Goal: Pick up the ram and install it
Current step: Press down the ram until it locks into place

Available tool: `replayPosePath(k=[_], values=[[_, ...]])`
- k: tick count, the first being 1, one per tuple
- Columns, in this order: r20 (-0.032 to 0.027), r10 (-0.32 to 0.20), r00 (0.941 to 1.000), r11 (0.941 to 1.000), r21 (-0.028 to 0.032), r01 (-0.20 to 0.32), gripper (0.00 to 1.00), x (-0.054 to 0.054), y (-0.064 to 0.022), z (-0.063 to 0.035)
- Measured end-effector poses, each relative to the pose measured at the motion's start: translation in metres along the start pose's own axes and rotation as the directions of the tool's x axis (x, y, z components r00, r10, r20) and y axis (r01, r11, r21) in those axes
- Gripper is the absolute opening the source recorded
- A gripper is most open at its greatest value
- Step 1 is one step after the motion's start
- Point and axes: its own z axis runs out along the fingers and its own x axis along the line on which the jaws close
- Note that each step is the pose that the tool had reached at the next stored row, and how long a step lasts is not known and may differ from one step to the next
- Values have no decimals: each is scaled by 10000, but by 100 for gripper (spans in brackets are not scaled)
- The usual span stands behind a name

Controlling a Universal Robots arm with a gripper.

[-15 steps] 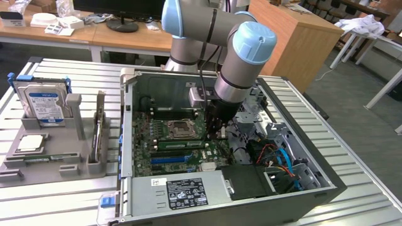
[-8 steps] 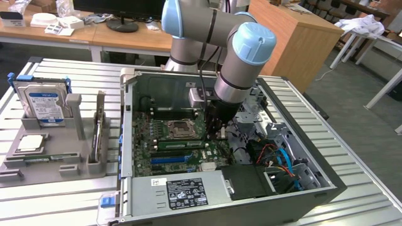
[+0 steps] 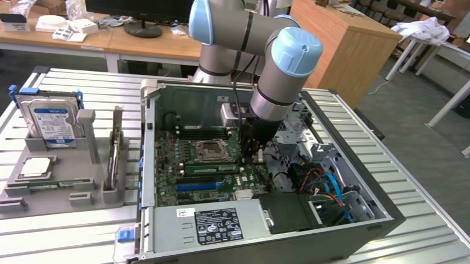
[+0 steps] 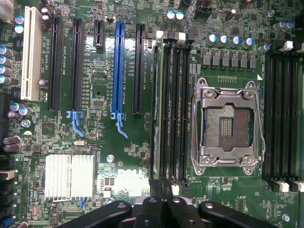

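Because the fingers (image 4: 161, 194) are pressed fully together with no gap between them, they look set to act as a blunt pusher rather than a clamp. They hang straight down over the motherboard, just past the near end of the memory slots. Whether their tips actually touch anything I cannot tell.

Right in front of them lies the ram (image 4: 156, 114), standing on edge in the outermost slot of the bank beside the CPU socket (image 4: 227, 123). From above it reads as a thin pale-green line running the slot's whole length, about half again as long as the socket. In the exterior view its flat side shows as a narrow green strip with dark chips. Upright and parallel to its neighbours, it appears to be in place in the slot. How deep it sits, and whether the end latches have snapped in, is not clear.

Beyond the empty black slots, the open socket shows its bare contact field under a raised metal frame. Farther off is the long blue expansion slot (image 4: 118, 66), which plays no part here.

Seen from outside, the computer case (image 3: 151, 165) lies on its side so the board faces up to the arm. A grey parts tray (image 3: 44, 201) holding a hard drive (image 3: 53, 118) sits beside it on the slatted table (image 3: 66, 242).
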Motion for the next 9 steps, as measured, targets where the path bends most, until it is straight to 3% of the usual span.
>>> replayPosePath(k=[9], values=[[3, 0, 10000, 10000, 2, 0, 11, 2, -1, 23]])
